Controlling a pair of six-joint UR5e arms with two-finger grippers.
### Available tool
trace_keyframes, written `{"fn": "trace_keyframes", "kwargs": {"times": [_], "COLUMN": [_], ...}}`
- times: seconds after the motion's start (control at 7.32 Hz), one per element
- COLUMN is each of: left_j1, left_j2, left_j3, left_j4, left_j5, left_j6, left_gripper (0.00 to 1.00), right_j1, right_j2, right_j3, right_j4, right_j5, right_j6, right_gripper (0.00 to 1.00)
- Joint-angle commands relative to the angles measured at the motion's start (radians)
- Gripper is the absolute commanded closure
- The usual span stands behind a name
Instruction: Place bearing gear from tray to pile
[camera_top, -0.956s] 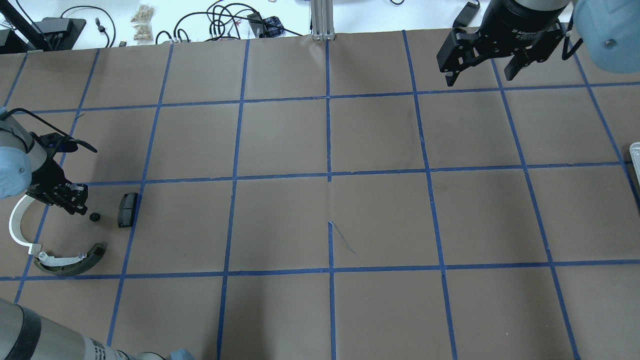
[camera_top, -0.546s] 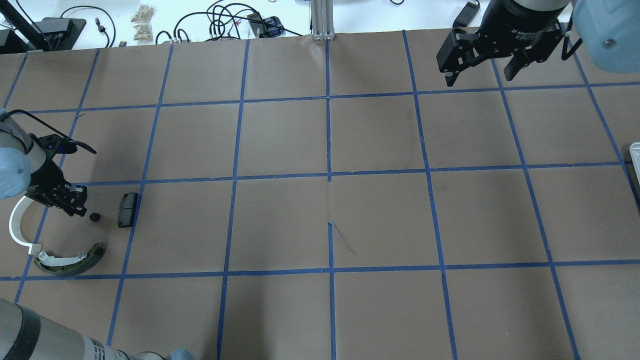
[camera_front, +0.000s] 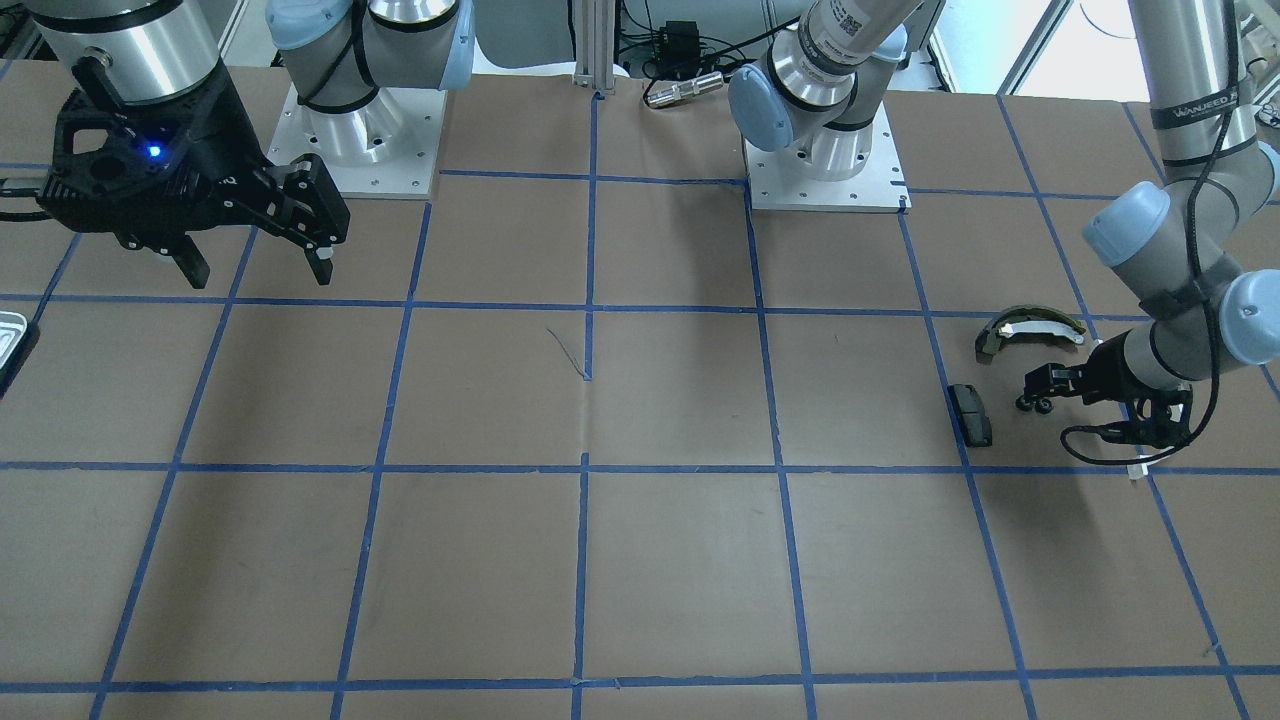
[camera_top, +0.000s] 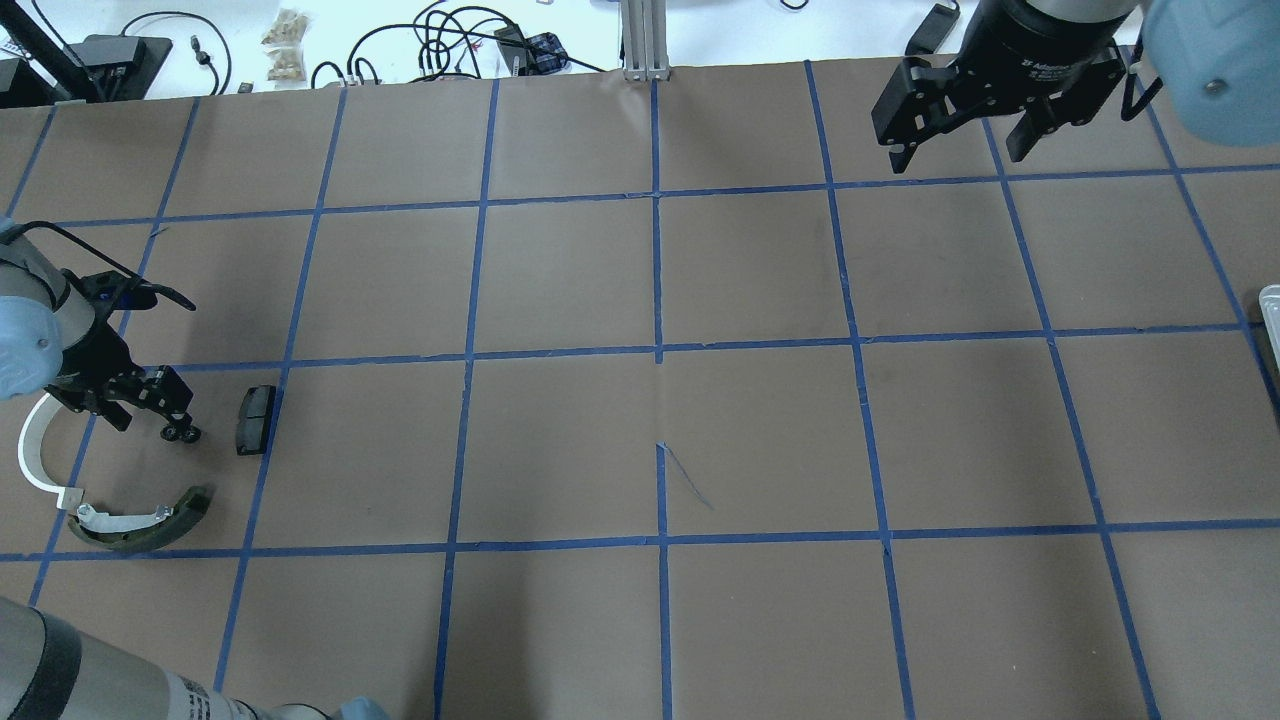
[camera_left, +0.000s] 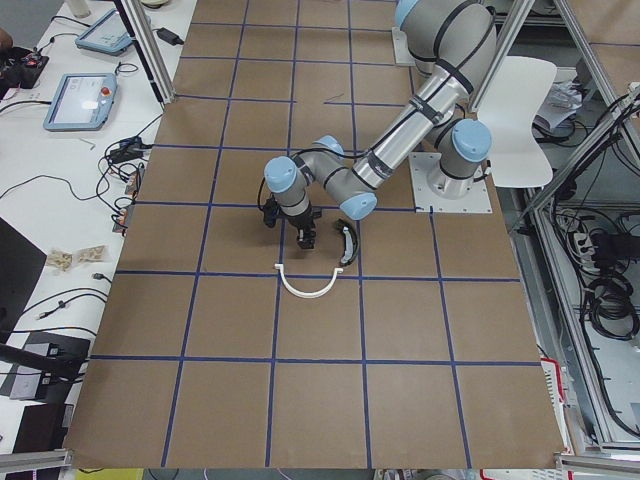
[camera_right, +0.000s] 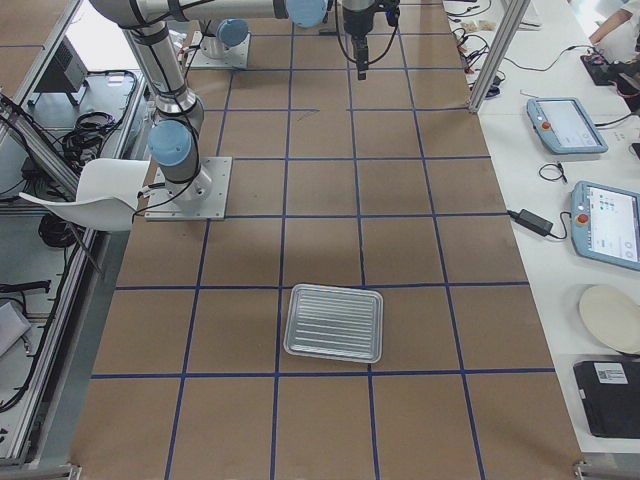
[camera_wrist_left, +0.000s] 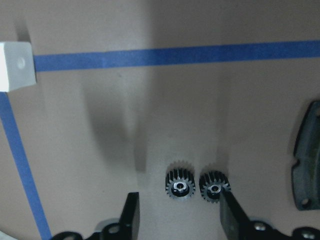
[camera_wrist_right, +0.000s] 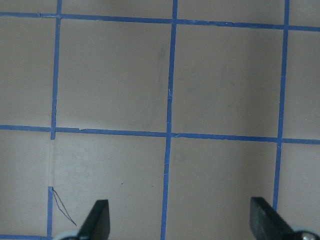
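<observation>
Two small black bearing gears (camera_wrist_left: 180, 183) lie side by side on the brown paper, also seen in the overhead view (camera_top: 183, 433). My left gripper (camera_wrist_left: 181, 212) is open and low over them (camera_top: 165, 418); the gears sit between its fingertips, nearer the right finger (camera_wrist_left: 231, 210). They lie in the pile, between the black rectangular pad (camera_top: 256, 419), the white half-ring arc (camera_top: 35, 450) and the olive brake shoe (camera_top: 140, 522). My right gripper (camera_top: 958, 135) is open and empty, high at the far right. The white ridged tray (camera_right: 334, 322) is empty.
The table is brown paper with a blue tape grid. The tray's edge shows at the overhead view's right border (camera_top: 1270, 300). Cables and boxes lie beyond the table's far edge (camera_top: 450, 45). Both arm bases stand on the robot's side (camera_front: 820, 150).
My left gripper has opened, staying almost in place over the gears, its fingers now spread around them. The right gripper has barely moved.
</observation>
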Motion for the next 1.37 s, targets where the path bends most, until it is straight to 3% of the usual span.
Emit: {"fn": "trace_keyframes", "kwargs": {"times": [0.0, 0.27, 0.55, 0.96, 1.23], "left_j1": [-0.021, -0.13, -0.33, -0.568, -0.607], "left_j2": [0.037, 0.086, 0.158, 0.293, 0.352], "left_j3": [0.043, 0.119, 0.194, 0.202, 0.22], "left_j4": [-0.005, -0.067, -0.224, -0.356, -0.465], "left_j5": [-0.035, -0.083, -0.089, -0.094, -0.131], "left_j6": [-0.009, -0.069, -0.358, -0.525, -0.534], "left_gripper": [0.0, 0.0, 0.0, 0.0, 0.0], "right_j1": [0.001, 0.001, 0.001, 0.001, 0.001], "right_j2": [0.0, 0.0, 0.003, 0.003, 0.003], "right_j3": [0.0, 0.002, 0.002, 0.002, 0.002], "right_j4": [0.001, -0.01, -0.01, -0.012, -0.012], "right_j5": [0.002, 0.004, 0.031, 0.03, 0.03], "right_j6": [0.0, 0.0, 0.002, 0.003, 0.003], "right_gripper": [0.0, 0.0, 0.0, 0.0, 0.0]}}
